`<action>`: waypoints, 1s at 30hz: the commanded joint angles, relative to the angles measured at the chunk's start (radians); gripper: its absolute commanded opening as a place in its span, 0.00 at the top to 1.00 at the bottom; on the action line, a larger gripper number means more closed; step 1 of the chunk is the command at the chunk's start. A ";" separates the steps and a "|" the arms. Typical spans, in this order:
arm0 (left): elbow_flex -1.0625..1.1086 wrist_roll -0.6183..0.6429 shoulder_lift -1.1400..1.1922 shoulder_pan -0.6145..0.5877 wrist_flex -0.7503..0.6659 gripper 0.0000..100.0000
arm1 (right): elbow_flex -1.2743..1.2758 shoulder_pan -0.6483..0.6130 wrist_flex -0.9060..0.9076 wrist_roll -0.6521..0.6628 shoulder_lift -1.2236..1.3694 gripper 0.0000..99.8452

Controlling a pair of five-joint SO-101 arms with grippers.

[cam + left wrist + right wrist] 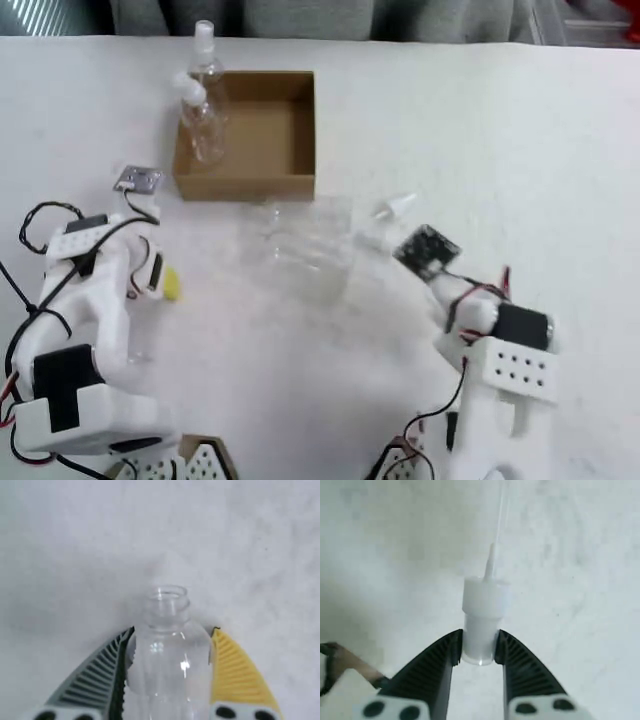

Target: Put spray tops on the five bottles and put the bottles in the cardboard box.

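**Each gripper holds one half of a spray bottle**

The left gripper (173,631) has one grey finger and one yellow finger, and the two are pinched on the shoulders of a clear bottle (170,667). The bottle's threaded neck is open, has no top on it, and points away from the wrist over the white table (60,540). The right gripper (479,636) has two black ribbed fingers clamped on the smooth cap end of a white spray top (485,611). A thin dip tube runs from the top's wider collar, away from the wrist.

The high view adds the wider layout. The cardboard box (245,186) sits open at the far middle of the table. Two capped bottles (205,125) stand upright at its left wall, one behind the other, apparently inside. Faint clear bottles (300,250) lie on the table just in front of the box, too pale to count.

The left arm (90,290) rises from the near left corner and bends over the table's left side. Its yellow finger shows well in front of the box and to the left of it. The right arm (495,335) stretches from the near right towards the middle. A loose spray top shows just past its black camera board, near the box's front right corner.
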 commanded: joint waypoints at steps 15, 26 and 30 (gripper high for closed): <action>-0.043 0.005 -0.004 -0.005 0.015 0.96 | 0.275 0.346 -0.432 0.427 -0.027 0.98; -0.041 0.005 -0.004 -0.007 0.015 0.96 | 0.215 0.389 -0.441 0.272 -0.036 0.79; -0.041 0.005 -0.004 -0.007 0.015 0.96 | 0.124 0.389 -0.429 0.051 -0.033 0.81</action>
